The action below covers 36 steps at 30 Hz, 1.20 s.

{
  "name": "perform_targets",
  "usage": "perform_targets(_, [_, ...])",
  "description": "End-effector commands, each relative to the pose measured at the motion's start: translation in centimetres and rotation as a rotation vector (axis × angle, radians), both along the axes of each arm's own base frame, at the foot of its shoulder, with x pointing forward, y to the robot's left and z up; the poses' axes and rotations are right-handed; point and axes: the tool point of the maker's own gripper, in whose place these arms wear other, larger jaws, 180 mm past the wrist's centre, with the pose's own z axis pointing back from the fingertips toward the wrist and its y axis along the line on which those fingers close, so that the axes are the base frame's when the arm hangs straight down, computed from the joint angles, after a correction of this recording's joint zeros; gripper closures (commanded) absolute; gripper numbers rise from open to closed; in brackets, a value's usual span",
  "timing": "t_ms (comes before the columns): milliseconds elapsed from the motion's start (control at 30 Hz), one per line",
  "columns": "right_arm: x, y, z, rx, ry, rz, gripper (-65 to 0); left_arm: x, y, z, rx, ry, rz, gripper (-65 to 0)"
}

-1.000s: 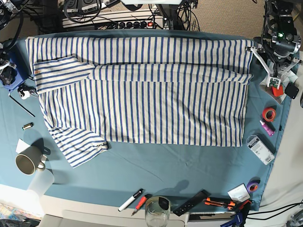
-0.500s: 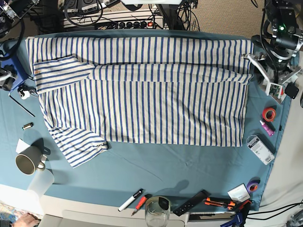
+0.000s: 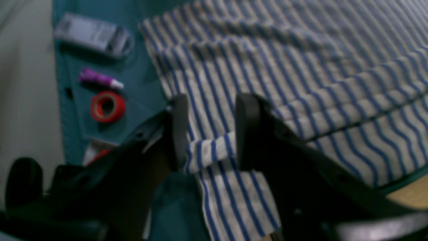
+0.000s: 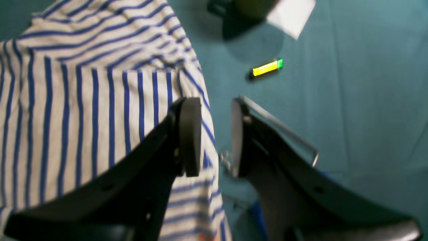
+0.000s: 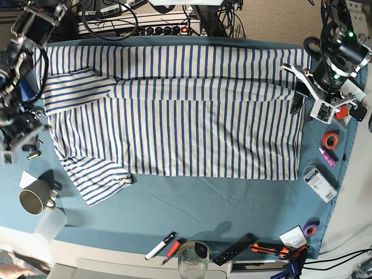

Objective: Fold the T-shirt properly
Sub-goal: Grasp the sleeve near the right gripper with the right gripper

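Item: T-shirt point(image 5: 197, 133), long axis three to nine o'clock; my left end effector point(image 5: 308, 93), spread, nearer its three-o'clock edge than my spread right end effector point(image 4: 217, 100).

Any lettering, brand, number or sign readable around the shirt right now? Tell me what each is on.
No text can be read for certain.
White box with dark print, beside the T-shirt: marks show, too small and blurred to read.
Black remote-like thing: small marks, unreadable.
White square packet: no legible lettering.
Glass jar: none legible.
Mug: none legible.
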Motion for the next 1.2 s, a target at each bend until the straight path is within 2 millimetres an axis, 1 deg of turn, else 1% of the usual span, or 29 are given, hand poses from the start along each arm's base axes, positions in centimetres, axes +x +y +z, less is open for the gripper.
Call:
perform_targets(0, [1.5, -0.5, 2.2, -0.038, -0.067, 0.007, -16.0, 0.3, 0.1, 0.7, -0.002, -0.030, -0.005, -24.5])
perform_targets(100, [4.3, -0.3, 2.0, -0.048, -0.079, 0.022, -16.0, 0.2, 0.3, -0.1, -0.009, -0.007, 0.001, -24.5])
perform_targets(233, [8.0, 0.2, 1.2, 0.018, -0.083, 0.041, -16.1, 0.1, -0.2, 0.0, -0.026, -0.008, -0.023, -24.5])
perform_targets(367, [10.6, 0.8, 0.8, 0.066, -0.118, 0.056, -16.0, 0.0, -0.5, 0.0, -0.023, -0.008, -0.048, -24.5])
perform_targets(400, [11.1, 0.7, 0.9, 0.076, -0.140, 0.042, -16.0, 0.0, -0.5, 0.0, -0.023, -0.009, -0.048, -24.5])
perform_targets(467, [11.8, -0.2, 0.9, 0.040, -0.171, -0.010, -16.0, 0.0, -0.5, 0.0, -0.024, -0.010, -0.048, -24.5])
perform_targets(533, [12.0, -1.0, 0.4, -0.016, -0.178, -0.046, -16.0, 0.0, -0.5, 0.0, -0.024, -0.010, -0.048, -24.5])
perform_targets(567, [12.1, -1.1, -0.2, -0.021, -0.166, -0.050, -16.1, 0.0, -0.6, 0.0, -0.026, -0.009, -0.048, -24.5])
perform_targets(667, [12.0, -0.8, -2.5, 0.020, -0.107, -0.044, -16.1, 0.0, -0.6, 0.0, -0.027, -0.008, -0.048, -24.5])
perform_targets(733, [11.9, -1.0, -3.8, 0.043, -0.078, -0.054, -16.1, 0.0, -0.6, 0.0, -0.026, -0.008, -0.048, -24.5])
perform_targets(933, [11.1, -1.5, -6.5, 0.080, -0.033, -0.085, -16.1, 0.0, -0.6, 0.0, -0.026, -0.008, -0.048, -24.5])
perform_targets(1033, [10.9, -1.2, -7.4, 0.092, -0.010, -0.086, -16.1, 0.0, -0.6, 0.0, -0.027, -0.008, -0.048, -24.5])
perform_targets(1167, [10.5, 0.3, -8.9, 0.123, 0.050, -0.082, -16.0, 0.0, -0.6, 0.0, -0.029, -0.009, -0.049, -24.5])
